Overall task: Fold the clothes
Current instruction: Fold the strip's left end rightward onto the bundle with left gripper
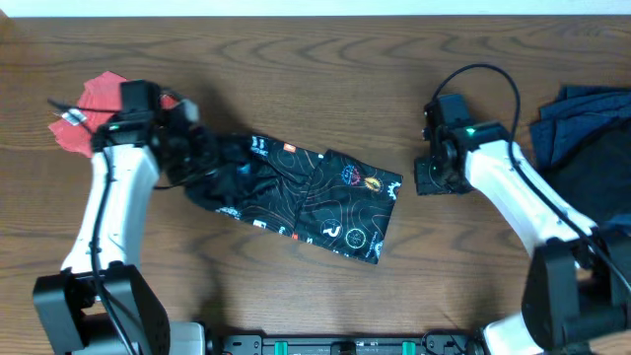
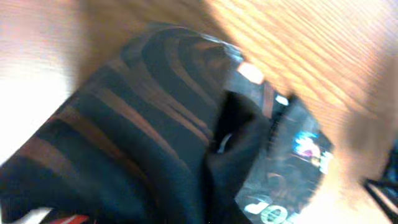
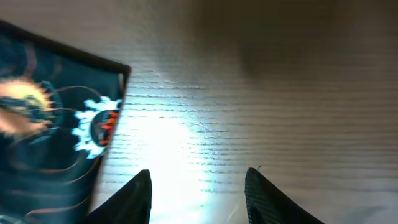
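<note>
Black printed garment [image 1: 315, 197], soft and floppy, lies on the desk [image 1: 296, 59], bunched around the left end effector [image 1: 202, 153], grip impossible to tell; the right end effector [image 3: 198, 190] hangs spread and empty beside the corner probably best pinched.

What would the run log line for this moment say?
left gripper: on bunched end of black printed garment, grip unclear | right gripper: open above table, beside garment | fold: not done

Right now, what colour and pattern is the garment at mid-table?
Black garment with orange contour lines and colourful gear badges; overhead view.
</note>
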Available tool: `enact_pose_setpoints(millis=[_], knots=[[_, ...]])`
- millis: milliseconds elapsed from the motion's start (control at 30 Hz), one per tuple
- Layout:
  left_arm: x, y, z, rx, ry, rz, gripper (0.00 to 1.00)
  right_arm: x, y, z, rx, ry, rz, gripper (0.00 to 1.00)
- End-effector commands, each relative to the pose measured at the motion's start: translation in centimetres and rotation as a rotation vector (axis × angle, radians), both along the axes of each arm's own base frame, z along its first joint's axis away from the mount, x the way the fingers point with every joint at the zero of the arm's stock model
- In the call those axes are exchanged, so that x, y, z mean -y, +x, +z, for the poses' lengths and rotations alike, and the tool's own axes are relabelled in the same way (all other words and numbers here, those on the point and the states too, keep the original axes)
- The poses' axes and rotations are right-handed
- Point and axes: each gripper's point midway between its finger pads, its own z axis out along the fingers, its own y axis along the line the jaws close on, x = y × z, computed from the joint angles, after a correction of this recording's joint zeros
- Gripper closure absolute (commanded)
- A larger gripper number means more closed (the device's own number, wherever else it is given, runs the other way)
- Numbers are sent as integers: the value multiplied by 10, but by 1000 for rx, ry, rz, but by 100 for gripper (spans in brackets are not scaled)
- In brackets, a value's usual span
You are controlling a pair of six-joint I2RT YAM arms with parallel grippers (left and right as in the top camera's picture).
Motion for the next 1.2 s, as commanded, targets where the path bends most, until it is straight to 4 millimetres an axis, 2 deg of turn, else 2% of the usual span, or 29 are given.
enact_pose_setpoints(millis=[0,167,300,533,833,1167], knots=[[46,2,17,24,-82,-61,93,2,-3,-13,-40,-7,4,54],[105,-6,18,55,-61,-183,92,3,-5,-19,-60,-12,4,54],[132,-23,8,62,43,-271,89,3,-7,-19,-67,-14,4,54],[172,-49,-4,54,124,-367,88,3,-9,-19,-74,-11,5,54],[206,-68,-18,32,121,-441,88,2,-10,-19,-81,-6,5,53],[226,-75,-21,52,109,-484,88,2,-12,-19,-87,-7,5,53]])
